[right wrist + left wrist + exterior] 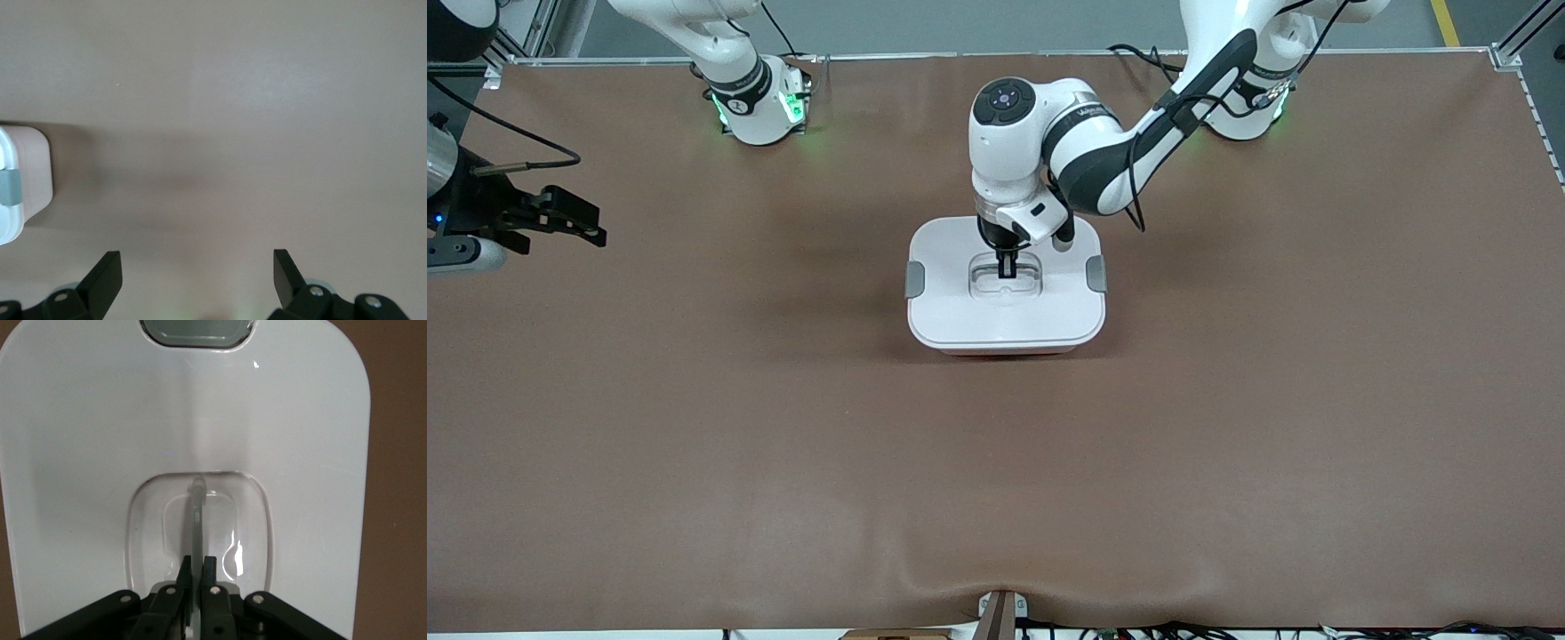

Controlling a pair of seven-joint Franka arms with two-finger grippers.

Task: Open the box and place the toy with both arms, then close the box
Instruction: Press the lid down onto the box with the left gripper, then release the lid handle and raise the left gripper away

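My left gripper (1007, 267) has its jaws clamped on the handle (196, 520) of the pale pink plastic box (1006, 284) with its white lid. My right gripper (197, 280) waits over the brown surface (694, 427), jaws apart. This looks like opening or closing; the toy is unseen, so next I either lift straight up or let go.

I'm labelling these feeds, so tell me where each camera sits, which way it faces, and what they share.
Front view: high across the table, facing both arm bases; it shows the box, the left claw in the lid's handle recess, and the right claw waiting at the right arm's end.
Left wrist view: on the left wrist, looking down on the lid; the left claw is shut on the handle.
Right wrist view: on the right wrist, over bare table; open right claw.
Shared: all three show the box.
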